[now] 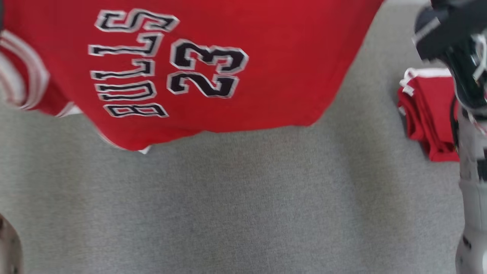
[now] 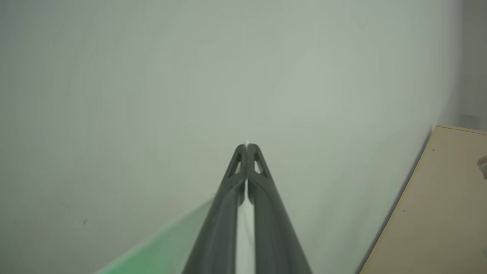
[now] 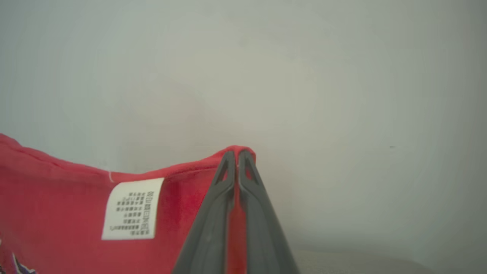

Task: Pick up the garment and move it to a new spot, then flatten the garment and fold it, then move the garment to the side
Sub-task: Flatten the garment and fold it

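Note:
The garment [image 1: 289, 57] is a red jersey with "BULLS 23" in black and white letters, hanging spread out above the grey surface across the top of the head view. In the right wrist view my right gripper [image 3: 236, 152] is shut on the garment's red edge [image 3: 57, 198], near a white care label [image 3: 131, 209]. My left gripper [image 2: 246, 146] is shut, with a thin white strip of fabric pinched between its fingers. Where each gripper holds the jersey lies above the head view's top edge.
A folded red garment with white trim [image 1: 426, 110] lies at the right of the grey surface [image 1: 243, 198], partly behind my right arm [image 1: 456, 57]. A pale wall fills the background of both wrist views. A light wooden panel [image 2: 437, 213] stands at the left wrist view's lower right.

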